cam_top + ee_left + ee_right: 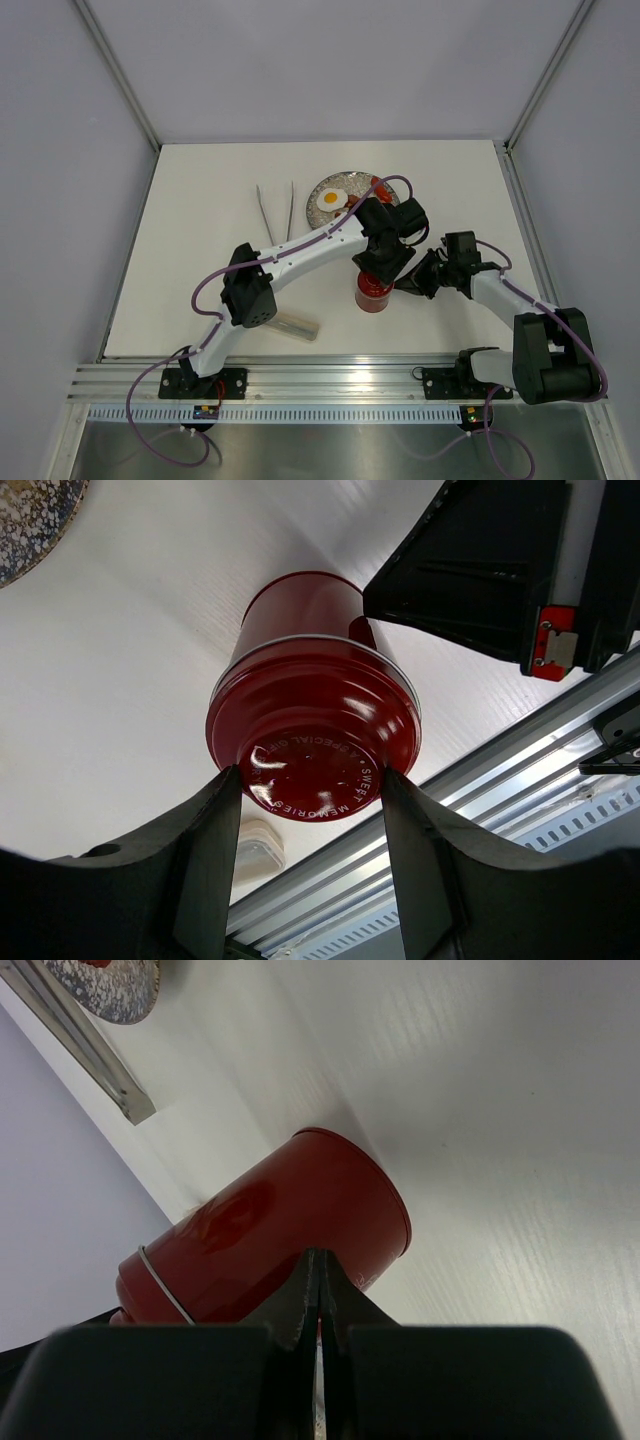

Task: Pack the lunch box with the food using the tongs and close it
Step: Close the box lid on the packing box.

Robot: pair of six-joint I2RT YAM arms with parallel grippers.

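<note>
From above, the lunch box (374, 295) stands upright on the white desk (200, 200), midway across and near the front edge. It is a small round red can. The left fingers (383, 268) hang right over it, and the right fingers (412, 283) come in just beside it from the right. Behind it lies a speckled grey plate (350, 176) with a fried egg (332, 198). The tongs (275, 212) lie left of the plate.

The left wrist camera shows the round red lid (315, 750) sitting on the can. It is glossy, with a ring of pale lettering on top and a thin silver band at the rim. The left fingers stand at middling width, one on each side of the lid, gripping it.

The right wrist camera shows the can's smooth red wall. The right fingers are pressed fully together with their tips close against it; whether they touch I cannot tell.
</note>
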